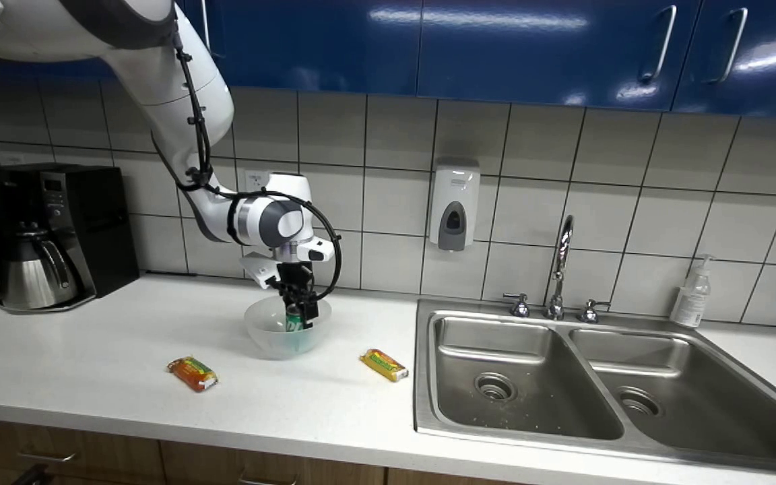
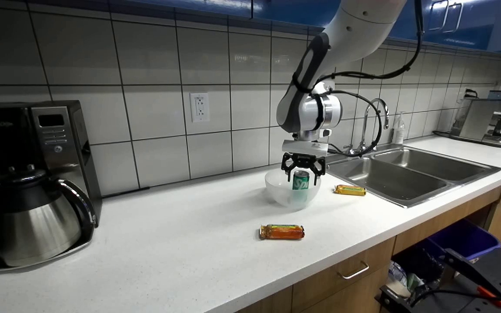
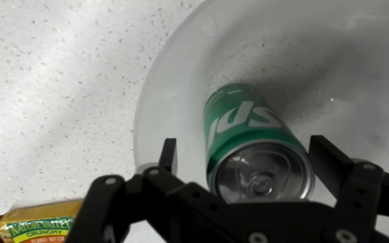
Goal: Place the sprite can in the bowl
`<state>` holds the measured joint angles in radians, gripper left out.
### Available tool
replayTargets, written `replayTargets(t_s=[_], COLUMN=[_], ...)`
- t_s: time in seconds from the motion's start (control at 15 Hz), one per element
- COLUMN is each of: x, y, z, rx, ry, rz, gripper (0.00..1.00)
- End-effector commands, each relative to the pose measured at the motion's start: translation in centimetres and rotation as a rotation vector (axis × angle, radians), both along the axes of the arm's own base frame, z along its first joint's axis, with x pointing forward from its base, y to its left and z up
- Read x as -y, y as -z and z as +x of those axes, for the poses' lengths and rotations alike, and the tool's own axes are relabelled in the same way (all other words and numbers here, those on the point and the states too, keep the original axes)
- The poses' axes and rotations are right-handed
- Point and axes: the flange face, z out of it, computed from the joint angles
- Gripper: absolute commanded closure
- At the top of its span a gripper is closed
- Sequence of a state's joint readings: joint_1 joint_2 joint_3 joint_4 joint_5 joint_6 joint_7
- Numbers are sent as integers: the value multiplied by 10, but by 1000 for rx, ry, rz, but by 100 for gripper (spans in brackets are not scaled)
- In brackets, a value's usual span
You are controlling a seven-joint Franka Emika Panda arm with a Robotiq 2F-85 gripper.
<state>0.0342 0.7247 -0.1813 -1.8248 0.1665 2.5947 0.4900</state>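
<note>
The sprite can [image 2: 301, 184] is green with a silver top and stands upright inside the bowl; it also shows in the wrist view [image 3: 241, 118] and in an exterior view [image 1: 293, 323]. The bowl [image 2: 278, 191] is whitish and translucent, on the counter; its wall shows in the wrist view [image 3: 167, 101]. My gripper [image 3: 243, 146] is open, with one finger on each side of the can's top. A gap shows between the can and the left finger in the wrist view. The right finger is very close to the rim; I cannot tell if it touches.
An orange packet [image 1: 192, 373] lies in front of the bowl, and a yellow packet [image 1: 384, 364] lies between bowl and sink [image 1: 426, 404]. A coffee maker [image 2: 37, 174] stands at the counter's far end from the sink. The tiled wall [image 1: 334, 195] is close behind the bowl.
</note>
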Motion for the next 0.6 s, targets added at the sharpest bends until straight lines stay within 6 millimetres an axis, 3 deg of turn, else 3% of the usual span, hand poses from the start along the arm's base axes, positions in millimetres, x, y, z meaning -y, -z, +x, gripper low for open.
replayTargets(t_s=[0.0,0.53], x=[-1,-10], y=[-10,-36], z=[4,1], rx=[-3,24], ry=[6,-13], rz=[12,-7], gripper=[0,0])
